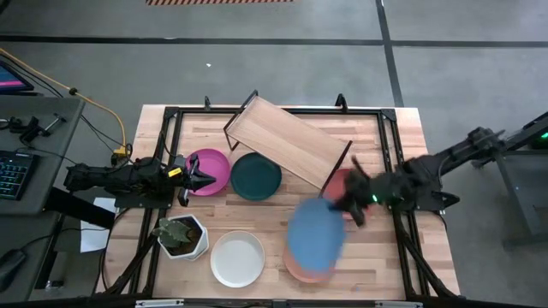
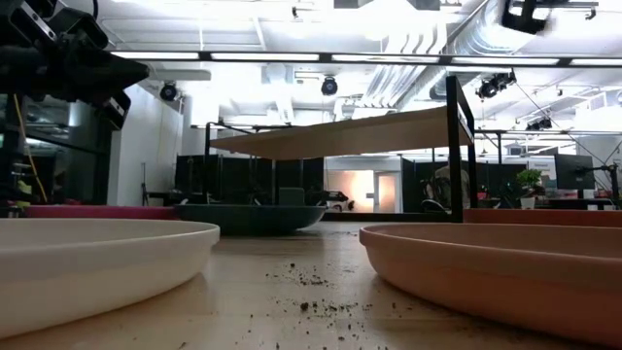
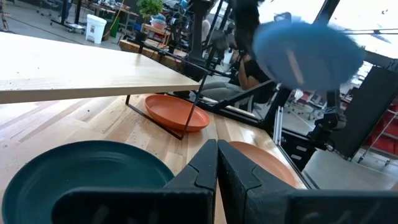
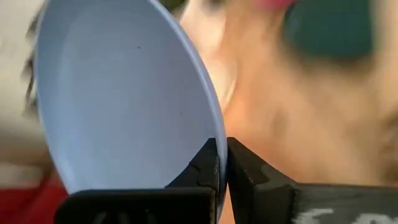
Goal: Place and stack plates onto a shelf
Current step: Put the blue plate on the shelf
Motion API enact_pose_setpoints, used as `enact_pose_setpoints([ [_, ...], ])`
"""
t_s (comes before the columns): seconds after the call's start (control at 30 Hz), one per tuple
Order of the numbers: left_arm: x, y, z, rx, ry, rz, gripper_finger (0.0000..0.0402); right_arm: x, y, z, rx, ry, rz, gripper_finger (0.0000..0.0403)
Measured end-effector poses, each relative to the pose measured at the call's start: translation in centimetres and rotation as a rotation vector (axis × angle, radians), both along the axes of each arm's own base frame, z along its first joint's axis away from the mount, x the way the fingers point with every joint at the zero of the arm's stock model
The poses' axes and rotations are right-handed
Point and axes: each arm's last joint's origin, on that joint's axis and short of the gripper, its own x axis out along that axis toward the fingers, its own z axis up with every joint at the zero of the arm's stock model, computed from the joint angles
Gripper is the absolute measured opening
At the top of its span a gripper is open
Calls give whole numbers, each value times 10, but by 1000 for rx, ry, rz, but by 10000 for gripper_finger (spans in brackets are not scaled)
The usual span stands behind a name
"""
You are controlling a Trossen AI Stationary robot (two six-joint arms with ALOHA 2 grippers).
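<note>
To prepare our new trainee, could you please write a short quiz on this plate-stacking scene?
1. True or false: a plate already lies on the shelf.
2. Which plate do the right gripper jaws hold? A dark green, B blue, C magenta.
3. Fill in: the plant pot stands beside the ___ plate.
Key: 1 false; 2 B; 3 white.

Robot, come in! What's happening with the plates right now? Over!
Right end effector shut on blue plate, lifted above dusty pink plate. Left end effector shut, empty, over magenta plate. Shelf bare, nothing blocking it.
</note>
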Motion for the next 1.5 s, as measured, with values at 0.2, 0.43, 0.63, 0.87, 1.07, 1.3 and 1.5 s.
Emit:
enact_pose_setpoints([
  [0.2,0,0,0,0,0,0,0,16,-53,46,-109,-44,-277,0],
  [0.43,0,0,0,0,0,0,0,14,-101,57,-192,181,-444,0],
  [0.63,0,0,0,0,0,0,0,18,-130,33,-151,368,-450,0],
  [0.87,0,0,0,0,0,0,0,23,-155,22,-150,434,-469,0],
  [1.07,0,0,0,0,0,0,0,24,-164,14,-142,493,-452,0],
  [1.3,0,0,0,0,0,0,0,29,-167,7,-169,534,-424,0],
  [1.5,0,0,0,0,0,0,0,27,-169,5,-201,573,-455,1],
])
